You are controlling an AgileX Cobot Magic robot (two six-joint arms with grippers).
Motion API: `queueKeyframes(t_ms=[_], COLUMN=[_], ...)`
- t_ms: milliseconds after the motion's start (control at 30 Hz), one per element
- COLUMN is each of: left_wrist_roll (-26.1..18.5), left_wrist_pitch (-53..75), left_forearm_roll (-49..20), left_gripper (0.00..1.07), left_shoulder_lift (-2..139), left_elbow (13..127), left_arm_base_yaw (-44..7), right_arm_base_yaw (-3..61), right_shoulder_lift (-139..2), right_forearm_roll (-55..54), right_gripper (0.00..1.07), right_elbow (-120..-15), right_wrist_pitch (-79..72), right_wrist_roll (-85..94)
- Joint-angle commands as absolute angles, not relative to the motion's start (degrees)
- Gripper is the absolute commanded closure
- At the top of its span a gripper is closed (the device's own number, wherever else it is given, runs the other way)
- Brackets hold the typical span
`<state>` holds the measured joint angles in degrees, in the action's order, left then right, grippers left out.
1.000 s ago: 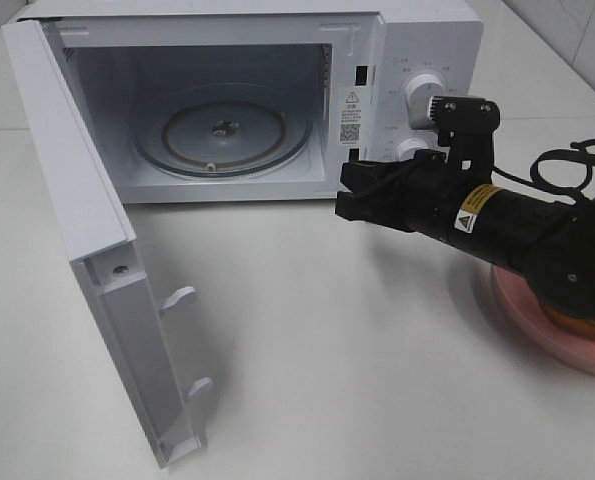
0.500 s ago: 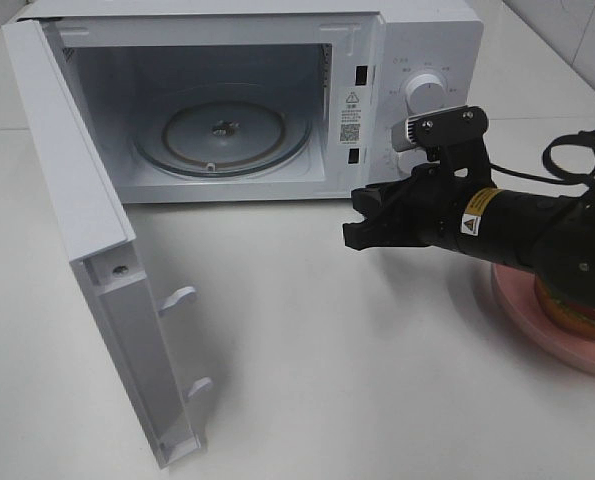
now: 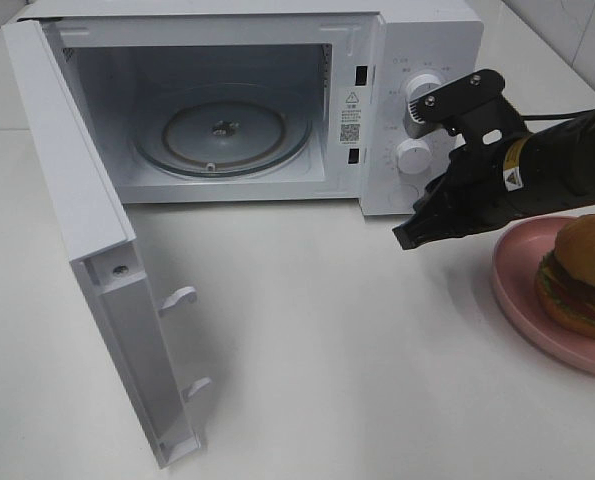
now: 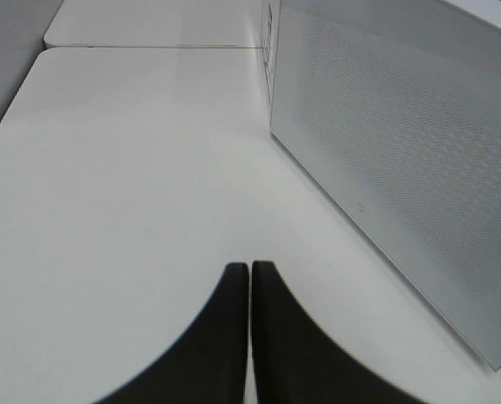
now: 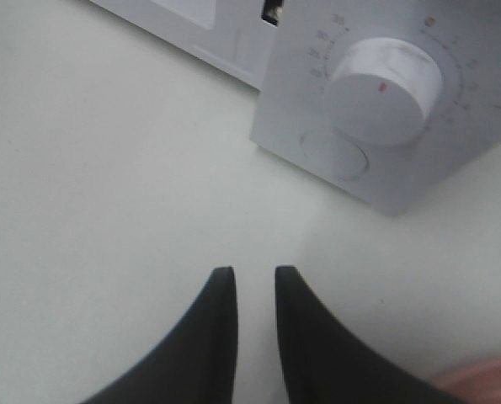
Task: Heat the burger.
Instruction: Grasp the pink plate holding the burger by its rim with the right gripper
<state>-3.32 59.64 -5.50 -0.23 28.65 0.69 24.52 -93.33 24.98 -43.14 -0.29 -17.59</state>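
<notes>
So far only the microwave door stands open, while the burger sits on its pink plate and the right gripper, jaws apparently slightly apart, grasps nothing.

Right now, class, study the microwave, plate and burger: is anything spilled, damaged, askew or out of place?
Nothing stands out. The microwave has its door wide open, the glass turntable sits flat inside, and the burger rests upright on the pink plate, with nothing spilled.
</notes>
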Motion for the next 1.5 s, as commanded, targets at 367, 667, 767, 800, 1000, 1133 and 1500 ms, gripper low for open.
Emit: queueKeyframes(t_ms=[367, 667, 767, 800, 1000, 1133, 1500], left_wrist_roll=[-3.32, -3.32, -3.32, -3.32, -3.32, -3.32, -3.32], left_wrist_pitch=[59.13, 59.13, 59.13, 59.13, 59.13, 59.13, 59.13], left_forearm_roll=[-5.61, -5.61, -5.61, -5.61, -5.61, -5.61, -5.61], left_gripper=[1.06, 1.06, 1.06, 1.06, 1.06, 1.06, 1.06], left_shoulder_lift=[-1.55, -1.55, -1.55, -1.55, -1.55, -1.55, -1.38], left_elbow=[28.53, 28.53, 28.53, 28.53, 28.53, 28.53, 28.53], left_arm_base_yaw=[0.86, 0.86, 0.86, 0.86, 0.86, 0.86, 0.86], right_arm_base_yaw=[24.58, 24.58, 24.58, 24.58, 24.58, 24.58, 24.52], right_shoulder_lift=[-90.53, -90.53, -90.53, -90.53, -90.53, -90.58, -97.40], right_forearm_roll=[-8.59, -13.52, -13.52, -13.52, -10.43, -3.61, 5.67], right_gripper=[0.86, 0.54, 0.39, 0.39, 0.25, 0.29, 0.31], right_elbow=[-56.67, -60.28, -60.28, -60.28, -60.28, -60.28, -60.28], right_wrist_pitch=[34.21, 39.13, 40.39, 40.39, 43.77, 44.92, 44.81], right_wrist_roll=[5.04, 7.33, 7.22, 7.22, 5.96, 0.00, -8.19])
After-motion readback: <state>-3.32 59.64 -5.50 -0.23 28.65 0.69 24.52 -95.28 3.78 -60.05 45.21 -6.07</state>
